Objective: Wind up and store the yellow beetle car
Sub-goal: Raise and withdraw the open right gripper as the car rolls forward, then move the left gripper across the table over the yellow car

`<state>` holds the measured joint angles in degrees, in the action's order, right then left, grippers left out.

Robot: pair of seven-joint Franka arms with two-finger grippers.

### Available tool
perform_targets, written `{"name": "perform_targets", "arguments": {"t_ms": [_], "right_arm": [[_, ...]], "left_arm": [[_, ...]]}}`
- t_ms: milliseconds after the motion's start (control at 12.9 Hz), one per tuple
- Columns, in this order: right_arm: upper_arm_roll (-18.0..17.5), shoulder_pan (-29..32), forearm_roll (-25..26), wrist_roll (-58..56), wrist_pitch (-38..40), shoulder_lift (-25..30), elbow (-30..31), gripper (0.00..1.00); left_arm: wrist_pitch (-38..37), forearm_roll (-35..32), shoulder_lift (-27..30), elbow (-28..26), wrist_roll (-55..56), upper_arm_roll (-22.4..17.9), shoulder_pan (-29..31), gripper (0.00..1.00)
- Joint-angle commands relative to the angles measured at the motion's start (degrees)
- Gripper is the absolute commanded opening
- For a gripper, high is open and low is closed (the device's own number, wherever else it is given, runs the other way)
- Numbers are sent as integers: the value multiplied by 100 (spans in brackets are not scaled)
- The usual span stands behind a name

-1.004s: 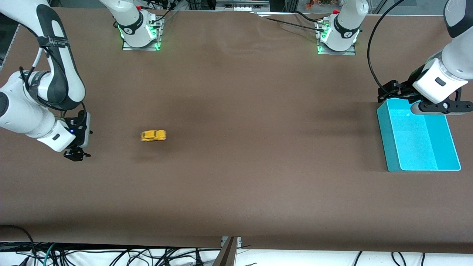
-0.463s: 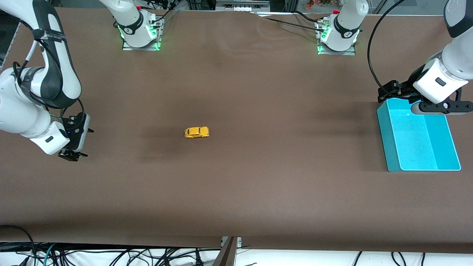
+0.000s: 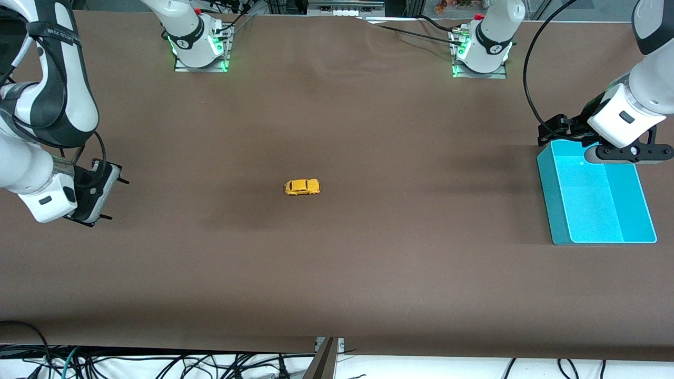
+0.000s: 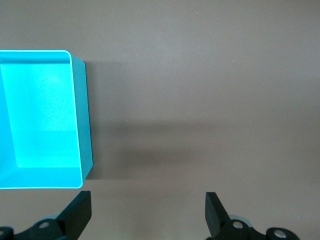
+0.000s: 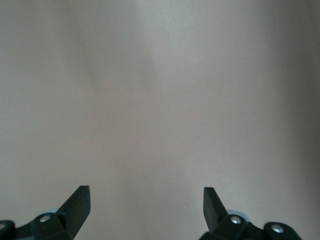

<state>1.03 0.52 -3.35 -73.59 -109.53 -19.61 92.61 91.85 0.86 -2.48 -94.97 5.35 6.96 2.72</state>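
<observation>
I see the yellow beetle car sitting on its wheels on the brown table, about midway between the two arms' ends and apart from both. My right end effector hangs over bare table at the right arm's end, fingers spread wide, holding nothing. My left end effector is also spread wide and empty, hovering by the edge of the turquoise bin at the left arm's end.

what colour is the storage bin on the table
The bin is bright turquoise, inside and out; it shows best in the left wrist view.
</observation>
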Motion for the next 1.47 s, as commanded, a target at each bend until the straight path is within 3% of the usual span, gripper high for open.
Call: {"name": "perform_targets", "arguments": {"t_ms": [0, 309, 541, 772, 927, 1159, 1390], "right_arm": [[-6, -96, 36, 624, 370, 44, -208, 100], [2, -105, 36, 872, 485, 44, -331, 100], [2, -114, -25, 1125, 634, 36, -621, 100], [3, -105, -34, 2810, 1213, 44, -823, 100], [2, -105, -43, 3104, 1268, 27, -947, 100], [2, -149, 1, 3131, 1259, 10, -1122, 100], [11, -175, 167, 3131, 1259, -52, -1438, 100]], "left_arm": [[-184, 64, -60, 181, -139, 16, 9, 100], [-431, 169, -86, 172, -411, 60, -96, 100], [-404, 256, -287, 251, -596, 691, -508, 100], [-343, 440, -857, 470, -596, 1105, -1201, 100], [-264, 503, -1708, 1197, -631, 1124, -1834, 100], [760, 477, -3089, 2017, -710, 1124, -2616, 100], [2184, 319, -3626, 2000, -1190, 1124, -2997, 100]]}}
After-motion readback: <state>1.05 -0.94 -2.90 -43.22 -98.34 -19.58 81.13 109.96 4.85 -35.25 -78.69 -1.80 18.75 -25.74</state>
